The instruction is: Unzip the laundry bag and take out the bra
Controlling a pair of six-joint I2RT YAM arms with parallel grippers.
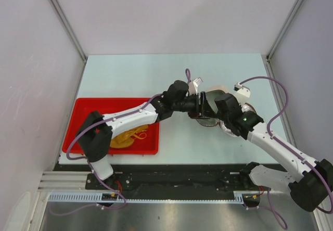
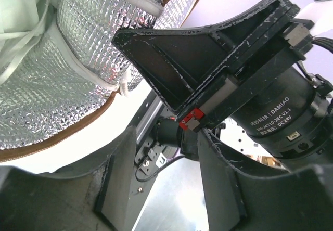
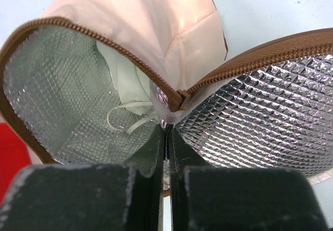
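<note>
The laundry bag (image 1: 210, 120) lies unzipped at mid-table, its silver quilted lining (image 3: 260, 111) and brown zipper rim (image 3: 104, 38) exposed. My right gripper (image 3: 167, 137) is shut on the bag's edge just below where the zipper ends. Inside the bag lies white fabric with thin straps (image 3: 130, 98), and peach cloth (image 3: 156, 17) is behind it. The mustard-yellow bra (image 1: 130, 136) lies in the red tray. My left gripper (image 2: 169, 137) is open and empty, right beside the bag (image 2: 62, 75) and the right gripper's fingers (image 2: 171, 59).
The red tray (image 1: 83, 111) sits at the table's left front, partly under the left arm. Both arms meet over the bag near the middle (image 1: 200, 105). Grey walls enclose the pale table on three sides.
</note>
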